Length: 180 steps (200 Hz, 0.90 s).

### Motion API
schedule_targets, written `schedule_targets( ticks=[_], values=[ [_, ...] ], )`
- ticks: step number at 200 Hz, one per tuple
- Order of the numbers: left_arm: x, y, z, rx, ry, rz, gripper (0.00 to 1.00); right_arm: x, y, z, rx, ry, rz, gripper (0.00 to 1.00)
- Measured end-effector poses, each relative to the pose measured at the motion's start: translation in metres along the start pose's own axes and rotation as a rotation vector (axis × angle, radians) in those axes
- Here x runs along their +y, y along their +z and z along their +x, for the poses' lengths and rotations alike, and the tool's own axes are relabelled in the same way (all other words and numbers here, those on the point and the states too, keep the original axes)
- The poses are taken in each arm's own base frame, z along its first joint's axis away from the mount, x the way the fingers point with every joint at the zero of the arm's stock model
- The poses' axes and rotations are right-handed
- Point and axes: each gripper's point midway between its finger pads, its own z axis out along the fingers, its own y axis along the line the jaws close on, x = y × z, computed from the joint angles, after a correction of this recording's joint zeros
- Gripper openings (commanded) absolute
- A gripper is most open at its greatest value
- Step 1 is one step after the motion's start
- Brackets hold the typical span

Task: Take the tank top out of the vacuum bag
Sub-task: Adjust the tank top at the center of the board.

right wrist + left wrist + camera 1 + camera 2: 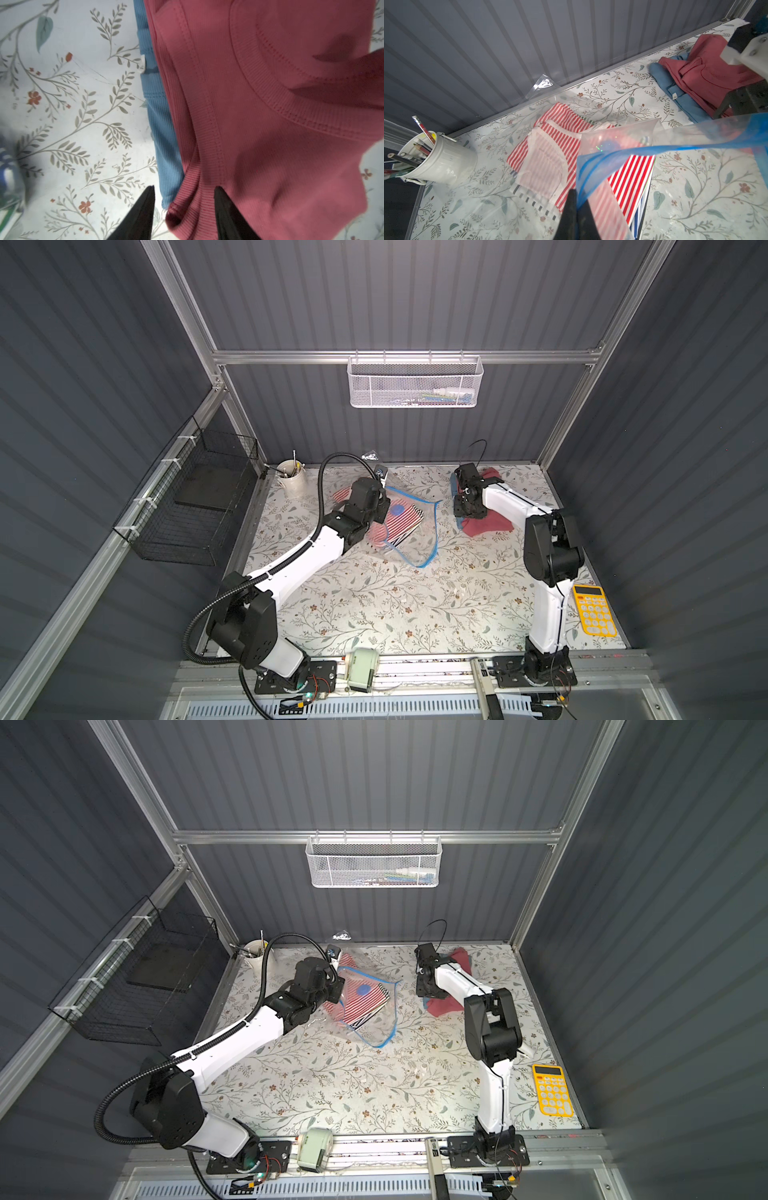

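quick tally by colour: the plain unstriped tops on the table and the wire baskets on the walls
red top: 1
blue top: 1
white mesh basket: 1
black wire basket: 1
total: 4

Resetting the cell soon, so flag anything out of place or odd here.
The bag lies crumpled and twisted, its blue strip pinched in the shut left tool and arched off the table. The red top is heaped crookedly over a blue one.
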Motion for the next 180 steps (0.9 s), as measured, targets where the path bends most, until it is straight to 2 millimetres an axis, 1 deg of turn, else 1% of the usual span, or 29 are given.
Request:
schedule_targets(
  ticks=[28, 45, 89, 110, 132, 180],
  values=[
    [-0.001, 0.000, 0.000, 0.001, 0.000, 0.003, 0.00, -0.006, 0.007, -0.003, 0.004, -0.027, 0.053, 0.40],
    [-0.002, 0.000, 0.000, 0.000, 0.000, 0.009, 0.00, -0.008, 0.010, -0.007, 0.001, -0.039, 0.073, 0.40],
    [-0.004, 0.000, 0.000, -0.001, 0.000, 0.023, 0.00, -0.004, 0.018, -0.019, -0.016, -0.064, 0.091, 0.37],
    [-0.005, 0.000, 0.000, -0.001, 0.000, 0.030, 0.00, -0.002, 0.017, -0.023, -0.023, -0.079, 0.096, 0.31],
    [-0.006, 0.000, 0.000, -0.002, 0.000, 0.034, 0.00, 0.002, 0.018, -0.027, -0.033, -0.092, 0.097, 0.28],
    [-0.007, 0.000, 0.000, -0.002, 0.000, 0.042, 0.00, 0.007, 0.026, -0.022, -0.017, -0.118, 0.114, 0.23]
  ],
)
